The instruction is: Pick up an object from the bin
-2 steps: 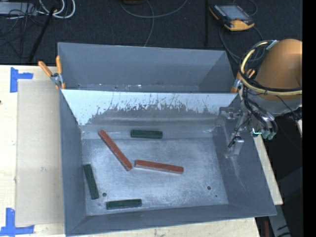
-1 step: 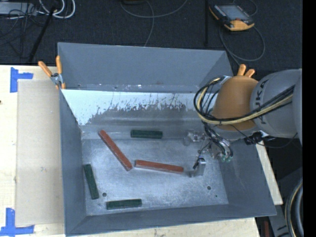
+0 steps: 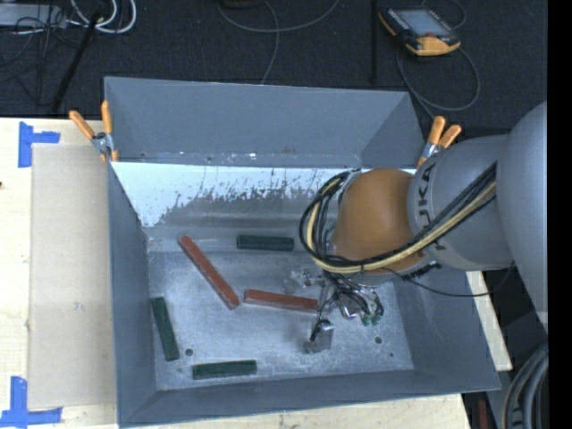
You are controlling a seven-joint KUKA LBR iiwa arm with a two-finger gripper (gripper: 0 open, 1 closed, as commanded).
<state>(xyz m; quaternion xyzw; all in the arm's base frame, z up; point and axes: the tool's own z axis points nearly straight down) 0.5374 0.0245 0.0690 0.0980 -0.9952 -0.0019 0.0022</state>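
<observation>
The crosswise reddish-brown stick near the middle lies flat on the floor of the bin (image 3: 268,351) and has the gripper (image 3: 323,327) set low just beside its right end, though whether that gripper is open or closed cannot be told.

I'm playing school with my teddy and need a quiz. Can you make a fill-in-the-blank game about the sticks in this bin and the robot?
1. The middle bar, nearest the end effector, is ____ in colour.
2. The left bar, by the left wall of the bin, is dark ____.
3. The arm reaches in from the picture's ____ side.
4. Altogether the bin holds ____ bars.

Missing words: red-brown; green; right; five.
</observation>
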